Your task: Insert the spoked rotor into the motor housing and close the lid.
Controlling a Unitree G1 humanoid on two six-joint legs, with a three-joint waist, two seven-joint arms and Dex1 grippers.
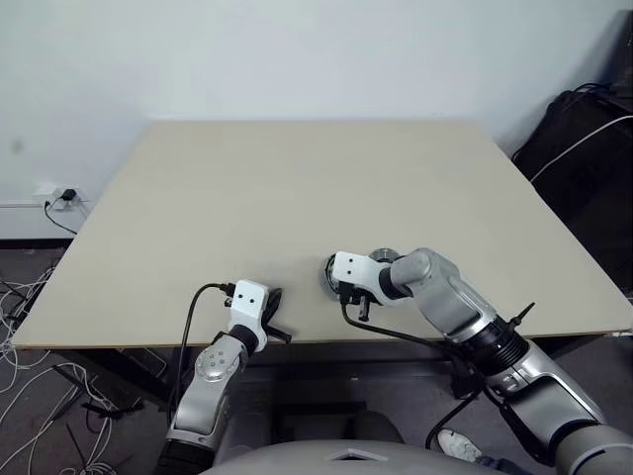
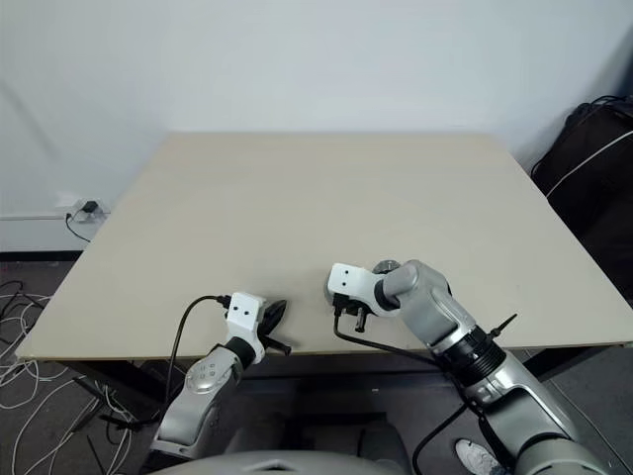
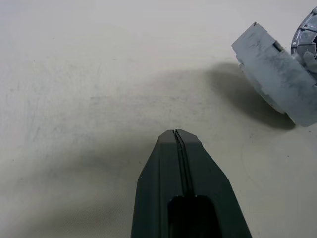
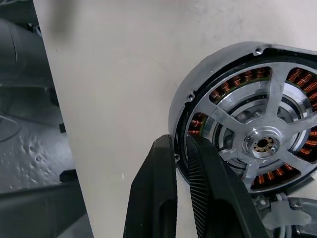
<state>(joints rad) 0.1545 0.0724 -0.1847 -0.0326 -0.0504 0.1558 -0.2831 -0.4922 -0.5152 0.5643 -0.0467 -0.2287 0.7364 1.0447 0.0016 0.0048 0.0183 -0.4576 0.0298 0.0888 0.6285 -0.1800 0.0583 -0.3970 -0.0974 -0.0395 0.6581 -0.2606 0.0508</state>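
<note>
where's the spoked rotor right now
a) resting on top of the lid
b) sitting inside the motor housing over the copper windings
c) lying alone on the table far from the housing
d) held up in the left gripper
b: the right wrist view shows the spoked rotor seated in the motor housing, copper windings visible through the gaps between its spokes.

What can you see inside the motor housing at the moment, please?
The spoked rotor sits inside the motor housing, copper windings visible through its gaps. The right gripper pinches the housing's rim. Anything beneath the rotor's hub stays covered.

Wall [image 1: 297, 49]: plain white | table [image 1: 297, 188]: beige, centre | floor [image 1: 30, 287]: grey, cables lower left | socket [image 1: 61, 196]: left edge
</note>
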